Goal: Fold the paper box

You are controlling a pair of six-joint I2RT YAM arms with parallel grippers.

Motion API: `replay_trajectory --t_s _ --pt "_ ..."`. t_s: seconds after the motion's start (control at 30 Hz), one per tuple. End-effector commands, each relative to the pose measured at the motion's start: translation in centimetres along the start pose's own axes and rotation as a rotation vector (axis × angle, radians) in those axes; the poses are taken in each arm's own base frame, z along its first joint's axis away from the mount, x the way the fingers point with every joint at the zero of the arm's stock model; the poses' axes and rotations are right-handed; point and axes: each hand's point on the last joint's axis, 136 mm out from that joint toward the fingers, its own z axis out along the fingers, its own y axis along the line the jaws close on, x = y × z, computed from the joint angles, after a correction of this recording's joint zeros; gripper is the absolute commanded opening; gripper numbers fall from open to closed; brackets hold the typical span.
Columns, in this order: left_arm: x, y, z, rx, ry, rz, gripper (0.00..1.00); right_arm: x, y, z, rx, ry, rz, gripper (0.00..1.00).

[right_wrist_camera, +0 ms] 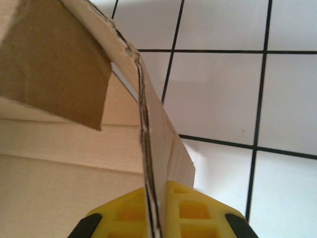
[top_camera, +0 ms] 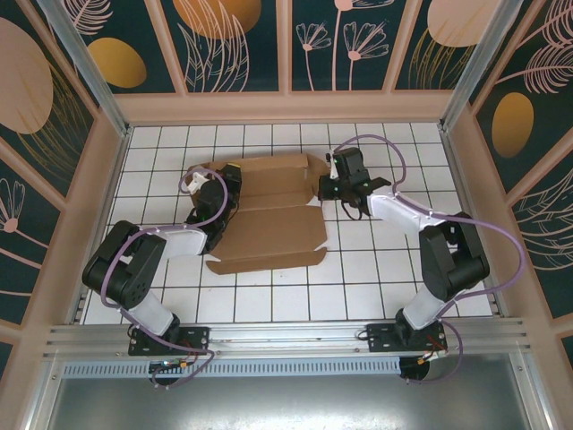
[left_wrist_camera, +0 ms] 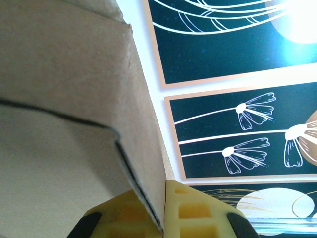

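From above, the paper box is lying opened out on the white tiled desk, midway between the two arms, with most of its panels flat and its end flaps rising off the surface. The left tool is reaching in at the box's far left corner and the right tool is meeting the box's right edge near the far side; both are touching the cardboard. In the left wrist view, the left tool is pinching a raised brown wall of the paper box between its yellow pads, the jaws standing narrow with just the thickness of the card between them; behind the flap, a dark wall panel with pale flower drawings is showing. In the right wrist view, the right tool is likewise clamping a thin upright edge of the paper box, its yellow pads pressing on either side of a torn-looking layered rim, while a smaller flap is leaning off to the left and the desk tiles are lying beyond on the right.
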Motion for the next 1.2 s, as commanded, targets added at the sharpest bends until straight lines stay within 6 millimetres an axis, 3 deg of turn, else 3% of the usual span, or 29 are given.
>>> replay_trajectory --t_s 0.0,0.2,0.37,0.53,0.87,0.97,1.07,1.17 --pt "0.3 1.0 -0.1 -0.041 0.017 0.050 0.00 -2.6 2.8 -2.1 -0.094 -0.066 0.056 0.00" --pt "0.3 1.2 -0.1 -0.045 0.016 0.041 0.00 -3.5 4.2 -2.4 -0.137 -0.040 0.094 0.00" --pt "0.2 1.1 -0.2 -0.045 0.014 0.041 0.00 -1.1 5.7 -1.6 -0.176 0.025 0.100 0.03" --pt "0.6 1.8 -0.5 -0.050 0.038 0.025 0.00 1.7 4.5 -0.5 -0.153 0.048 0.107 0.09" --pt "1.6 4.5 -1.8 -0.077 0.095 0.000 0.00 3.0 5.4 -0.2 -0.265 -0.005 0.025 0.27" --pt "1.3 4.5 -2.3 -0.088 0.093 0.039 0.00 1.8 6.4 -1.9 -0.294 -0.031 -0.069 0.32" --pt "0.9 4.7 -2.6 -0.110 0.077 0.071 0.00 0.9 8.8 -5.2 -0.379 -0.076 -0.209 0.45" --pt "0.8 4.7 -2.7 -0.116 0.075 0.093 0.00 -0.8 10.5 -9.3 -0.458 -0.145 -0.277 0.51"
